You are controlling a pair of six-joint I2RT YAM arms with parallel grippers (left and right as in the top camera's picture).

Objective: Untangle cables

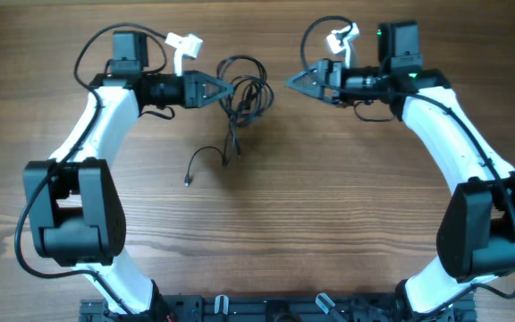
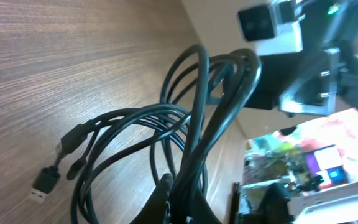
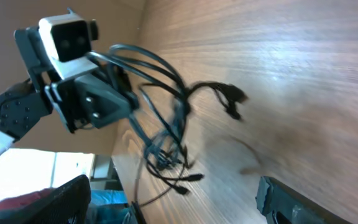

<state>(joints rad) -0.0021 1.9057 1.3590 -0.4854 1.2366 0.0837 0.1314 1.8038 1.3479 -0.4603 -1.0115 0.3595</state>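
The cables (image 1: 242, 94) are a tangle of thin black cords at the back middle of the wooden table. One loose strand (image 1: 206, 156) trails toward the front and ends in a small plug (image 1: 189, 182). My left gripper (image 1: 224, 88) is shut on the bundle's left side. In the left wrist view the cords (image 2: 191, 124) run up out of its closed fingers (image 2: 166, 199), and a USB plug (image 2: 42, 186) hangs above the wood. My right gripper (image 1: 291, 82) hangs just right of the bundle, apart from it. Its fingers (image 3: 67, 199) are spread wide with nothing between them.
The right wrist view shows the left gripper (image 3: 98, 102) with its white camera block holding the cords (image 3: 166, 137). Both arm bases (image 1: 257, 309) stand at the table's front edge. Thicker black wires (image 1: 316, 31) loop over each wrist. The table's far edge (image 2: 229, 124) lies behind the bundle.
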